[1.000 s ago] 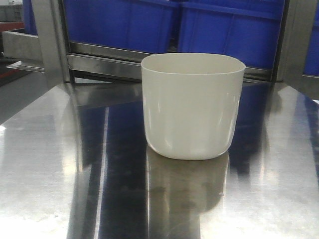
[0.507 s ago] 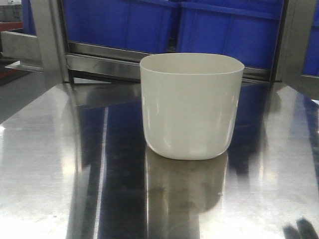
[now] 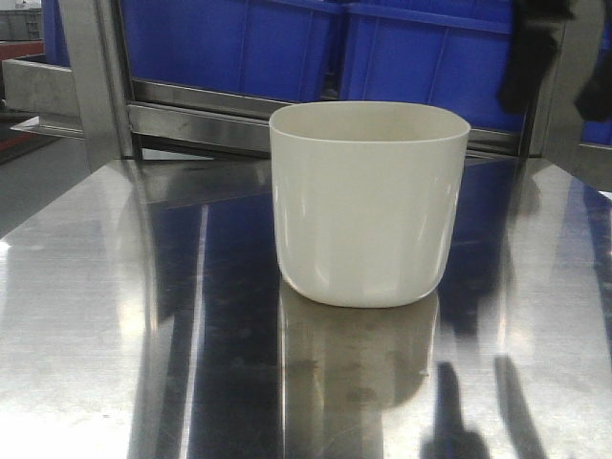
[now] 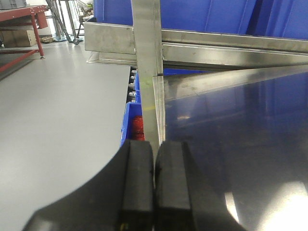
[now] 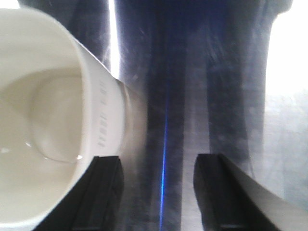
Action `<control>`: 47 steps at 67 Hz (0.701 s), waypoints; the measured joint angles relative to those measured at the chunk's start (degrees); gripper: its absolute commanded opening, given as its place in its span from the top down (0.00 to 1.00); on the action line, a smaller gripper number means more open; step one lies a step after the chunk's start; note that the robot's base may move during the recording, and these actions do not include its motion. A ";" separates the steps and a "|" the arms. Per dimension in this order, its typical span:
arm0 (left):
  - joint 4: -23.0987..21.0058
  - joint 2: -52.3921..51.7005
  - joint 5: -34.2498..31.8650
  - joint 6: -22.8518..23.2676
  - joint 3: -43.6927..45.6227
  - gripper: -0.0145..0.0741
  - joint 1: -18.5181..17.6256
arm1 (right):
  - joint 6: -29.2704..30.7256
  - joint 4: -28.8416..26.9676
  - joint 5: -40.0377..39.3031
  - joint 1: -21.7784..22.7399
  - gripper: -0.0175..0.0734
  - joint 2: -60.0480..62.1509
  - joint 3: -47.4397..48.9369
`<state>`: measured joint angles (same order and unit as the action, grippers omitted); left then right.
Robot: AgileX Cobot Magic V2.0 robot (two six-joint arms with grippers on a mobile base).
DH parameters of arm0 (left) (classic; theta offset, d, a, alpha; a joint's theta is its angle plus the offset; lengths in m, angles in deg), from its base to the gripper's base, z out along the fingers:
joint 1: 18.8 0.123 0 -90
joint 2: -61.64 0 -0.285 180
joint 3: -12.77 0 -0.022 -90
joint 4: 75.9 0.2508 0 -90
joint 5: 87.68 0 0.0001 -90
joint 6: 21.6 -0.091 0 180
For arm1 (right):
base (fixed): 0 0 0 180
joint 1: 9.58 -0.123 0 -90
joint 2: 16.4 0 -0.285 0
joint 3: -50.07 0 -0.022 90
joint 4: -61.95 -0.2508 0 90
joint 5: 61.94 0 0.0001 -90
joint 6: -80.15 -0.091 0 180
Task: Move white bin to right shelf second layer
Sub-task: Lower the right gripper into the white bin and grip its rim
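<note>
1. Squarely in the middle of the front view, the white bin (image 3: 368, 206) stands upright on the steel tabletop (image 3: 115, 316). Its mouth faces up, and its reflection lies just below it in the mirror-like surface.
2. In the right wrist view the bin fills the left side, seen from above so that its glossy inside and rounded base show.
3. The right gripper (image 5: 159, 192) is spread wide and grips nothing; bare tabletop shows in the gap. One of its dark fingers (image 5: 103, 192) sits just beside the bin's outer wall, with the bin outside the gap. Whether finger and wall touch cannot be told.
4. The left gripper (image 4: 154, 187) is closed on itself, its two black pads pressed flat together. It hangs at the tabletop's left edge, in line with a steel post (image 4: 147, 48).
5. Behind the bin a steel rack rail (image 3: 201, 120) runs across, with blue crates (image 3: 239, 43) sitting on it.
6. At the upper right of the front view is a dark blurred shape (image 3: 531, 53), too smeared to identify. Dark streaks are mirrored in the tabletop at the lower right.
7. Beyond the table, the left wrist view shows grey floor (image 4: 57, 120) and a red bench (image 4: 19, 19) in the far corner.
</note>
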<state>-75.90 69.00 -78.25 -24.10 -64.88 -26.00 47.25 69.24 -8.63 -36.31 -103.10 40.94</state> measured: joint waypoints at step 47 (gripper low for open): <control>0.00 0.00 0.00 0.00 0.00 0.74 0.00 | -3.79 1.87 6.57 -3.80 0.30 -17.05 13.64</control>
<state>-75.90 69.00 -78.25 -24.10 -64.88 -26.00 43.46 71.10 -2.06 -40.12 -120.15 54.59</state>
